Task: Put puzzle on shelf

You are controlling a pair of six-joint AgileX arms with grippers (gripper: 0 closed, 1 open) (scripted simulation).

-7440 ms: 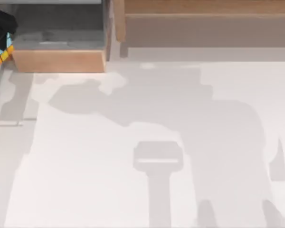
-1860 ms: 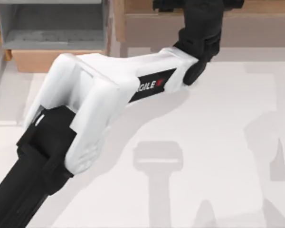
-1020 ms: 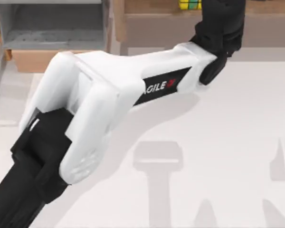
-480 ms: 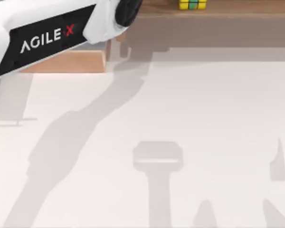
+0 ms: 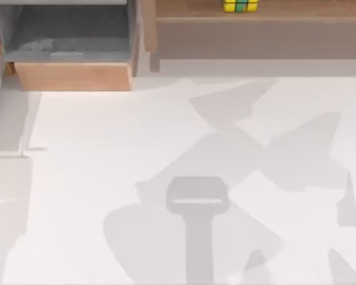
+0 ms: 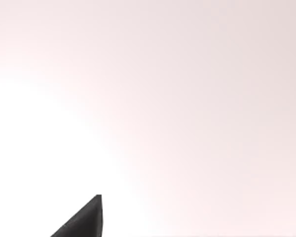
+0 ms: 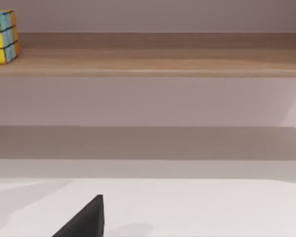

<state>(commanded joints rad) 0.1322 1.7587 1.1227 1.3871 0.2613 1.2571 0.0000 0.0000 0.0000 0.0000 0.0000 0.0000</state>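
Puzzle (image 5: 241,5) sits on the shelf (image 5: 261,35) near its front edge, with bare ledge stretching off to the right. Left of it we've got the grey cubby (image 5: 71,41), and the table (image 5: 107,178) is wide open. We can't tell how either gripper's jaws stand.

Left wrist view: one matte black wedge-shaped gripper finger tip (image 6: 84,219), flat faces, sharp upper corner, straight vertical edge on one side, sloped edge on the other. Right wrist view: same black triangular finger tip (image 7: 85,219), identical shape and finish. No markings, screws or cables visible on either piece.
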